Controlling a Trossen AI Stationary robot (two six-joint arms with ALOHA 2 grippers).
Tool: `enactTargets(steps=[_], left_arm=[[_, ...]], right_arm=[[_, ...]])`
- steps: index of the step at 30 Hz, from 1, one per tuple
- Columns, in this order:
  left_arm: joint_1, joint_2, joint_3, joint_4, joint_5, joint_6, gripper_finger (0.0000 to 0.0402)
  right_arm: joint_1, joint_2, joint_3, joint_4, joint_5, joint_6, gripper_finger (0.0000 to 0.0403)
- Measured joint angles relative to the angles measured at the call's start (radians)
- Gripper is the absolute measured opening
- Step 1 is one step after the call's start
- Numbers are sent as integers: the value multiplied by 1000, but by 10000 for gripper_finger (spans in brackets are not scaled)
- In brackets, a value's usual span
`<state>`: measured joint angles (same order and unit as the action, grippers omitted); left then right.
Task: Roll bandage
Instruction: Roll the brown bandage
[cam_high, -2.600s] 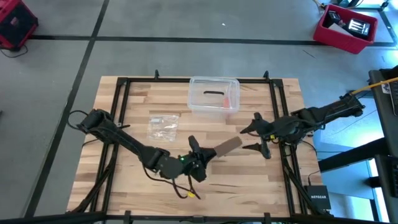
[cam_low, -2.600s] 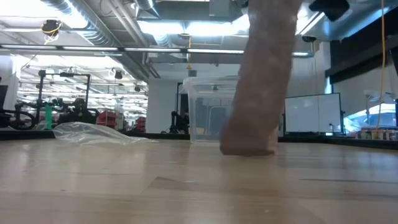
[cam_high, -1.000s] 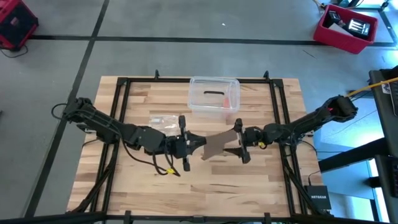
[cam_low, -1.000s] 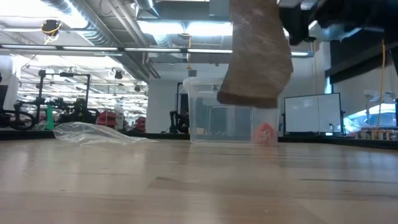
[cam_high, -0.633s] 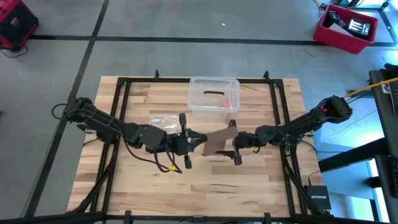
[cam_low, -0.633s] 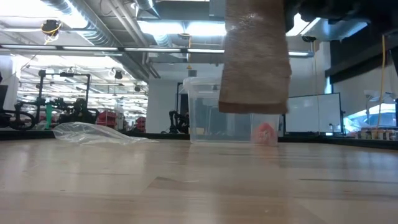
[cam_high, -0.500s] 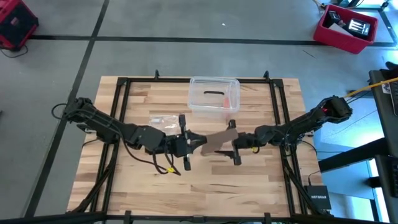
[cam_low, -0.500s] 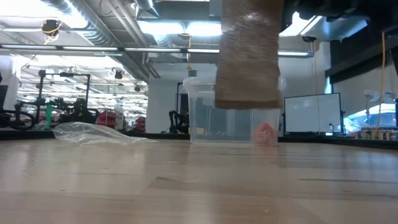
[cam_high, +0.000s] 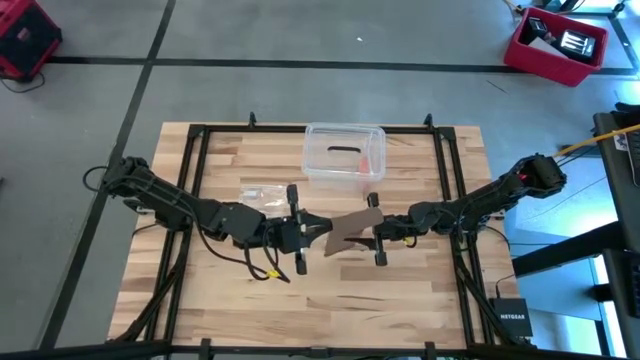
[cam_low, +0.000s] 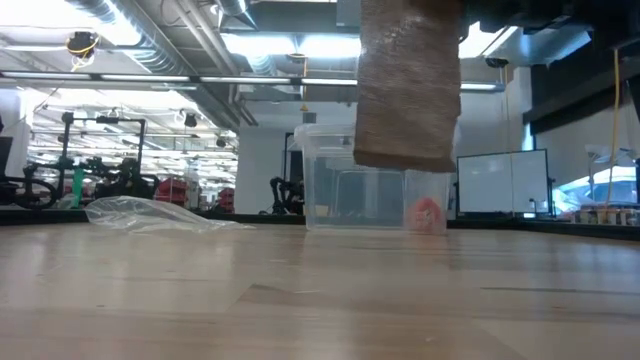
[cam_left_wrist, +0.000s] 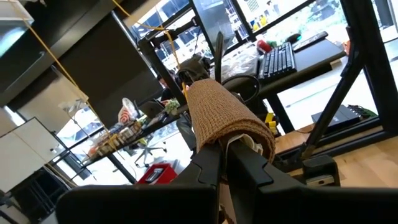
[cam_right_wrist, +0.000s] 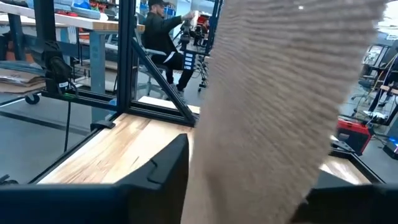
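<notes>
The brown bandage is a short strip held up over the table's middle. In the low view its free end hangs clear of the table. My left gripper is shut on its left end, which also shows in the left wrist view. My right gripper is open. Its fingers stand on either side of the strip's right end, and the strip fills the right wrist view. I cannot tell whether they touch it. My left gripper pinches the bandage's left end between its two fingers. The fabric there is folded over one fingertip, so more than one layer. The fingers come about level from the table's left, along the strip. The strip runs away toward the right arm, lifted clear of the table.
A clear plastic box stands at the table's far middle, with a pink thing inside it. A small clear plastic bag lies left of centre, beyond my left arm. Bare wood lies at the near side.
My right gripper has moved a little toward the table's left, and its open fingers now stand around the bandage's right end. My left gripper has moved up with the bandage. The bandage's free end has lifted off the table and now hangs clear of it.
</notes>
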<state>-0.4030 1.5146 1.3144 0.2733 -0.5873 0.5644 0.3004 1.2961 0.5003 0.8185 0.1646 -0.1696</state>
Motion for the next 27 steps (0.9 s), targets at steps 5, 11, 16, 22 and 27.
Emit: enactTargets(steps=[5, 11, 16, 22, 27], left_arm=[[-3, 0, 0, 6, 0, 13, 6], [-4, 0, 0, 8, 0, 23, 6], [-4, -10, 0, 4, -74, 63, 6], [10, -10, 0, -28, -111, 78, 6], [15, -10, 0, -55, -178, 103, 6]], right_arm=[[0, 0, 0, -9, 0, -23, 117], [0, 0, 0, -21, 0, -70, 14], [37, 0, 0, -33, -4, -64, 17], [129, 0, 0, -37, 29, -74, 8], [195, 0, -1, -37, 85, -74, 5]])
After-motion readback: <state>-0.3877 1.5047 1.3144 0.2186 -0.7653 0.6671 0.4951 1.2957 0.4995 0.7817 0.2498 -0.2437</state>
